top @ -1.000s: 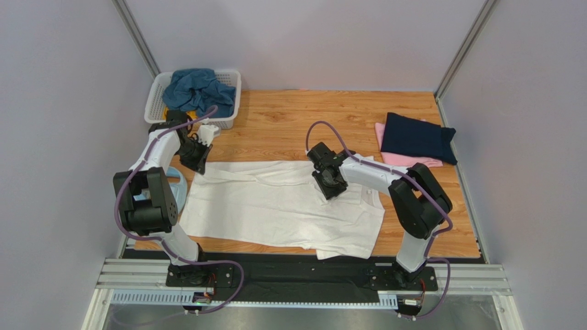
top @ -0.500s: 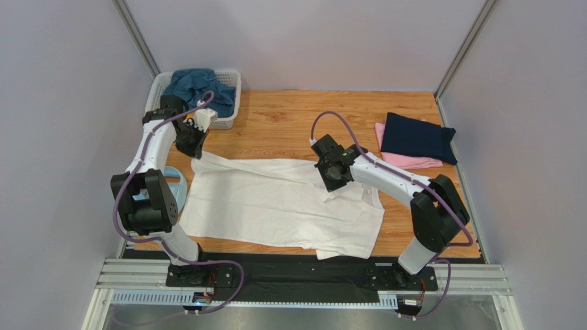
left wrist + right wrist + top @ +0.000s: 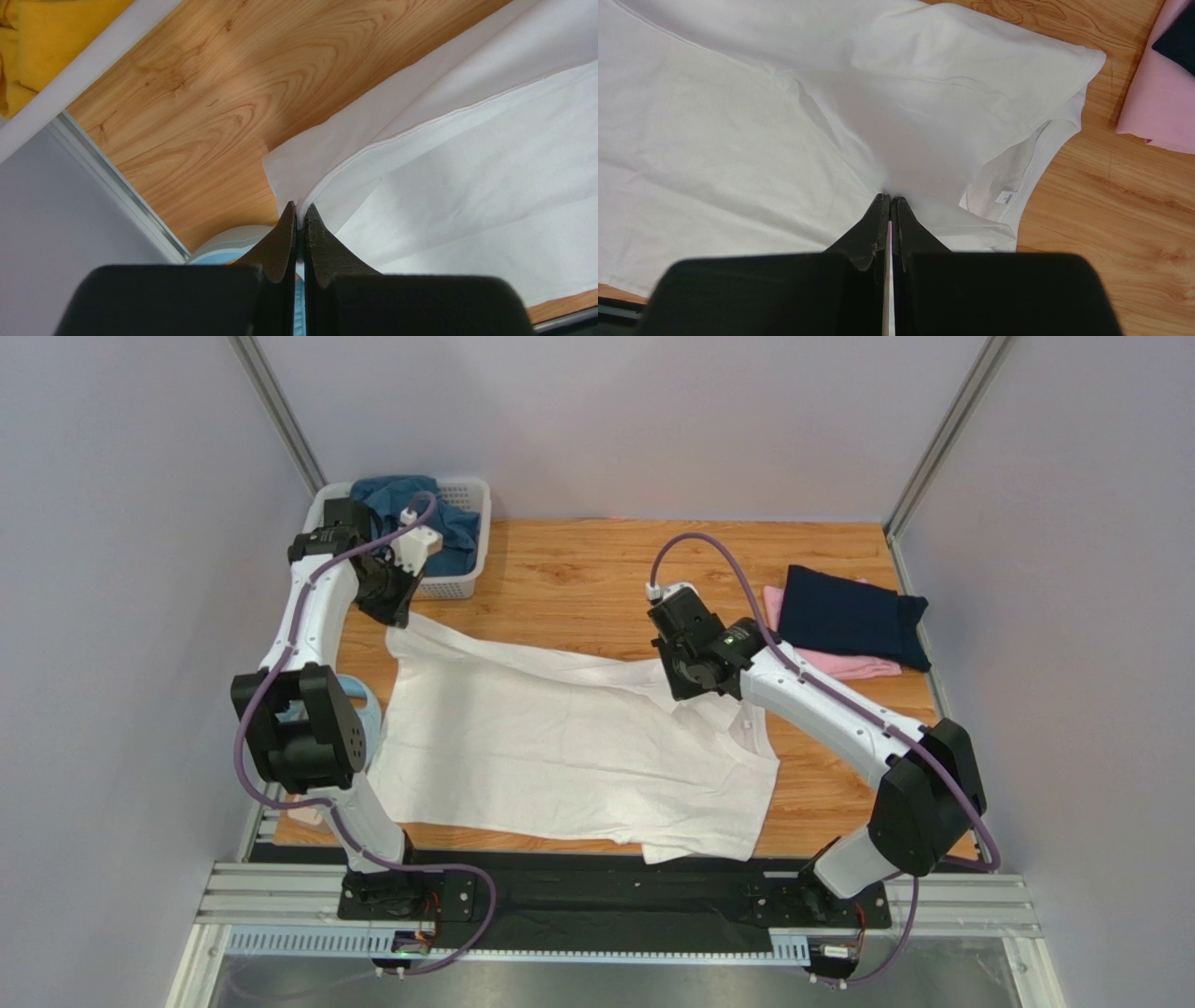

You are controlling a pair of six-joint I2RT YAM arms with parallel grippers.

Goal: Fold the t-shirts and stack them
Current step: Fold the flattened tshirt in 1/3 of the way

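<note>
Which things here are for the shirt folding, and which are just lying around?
For the job:
white shirt
navy shirt
pink shirt
blue shirt
yellow shirt

Just lying about:
basket
light-blue plastic item

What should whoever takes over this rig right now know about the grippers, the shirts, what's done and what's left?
Left gripper: shut on the far-left corner of the white t-shirt, lifted off the table.
Right gripper: shut on the same shirt, pinching cloth near the collar.
Done: navy t-shirt lies folded on the pink t-shirt, far right.
Left: fold and stack the white one; teal-blue t-shirt and yellow t-shirt wait in the basket.
</note>
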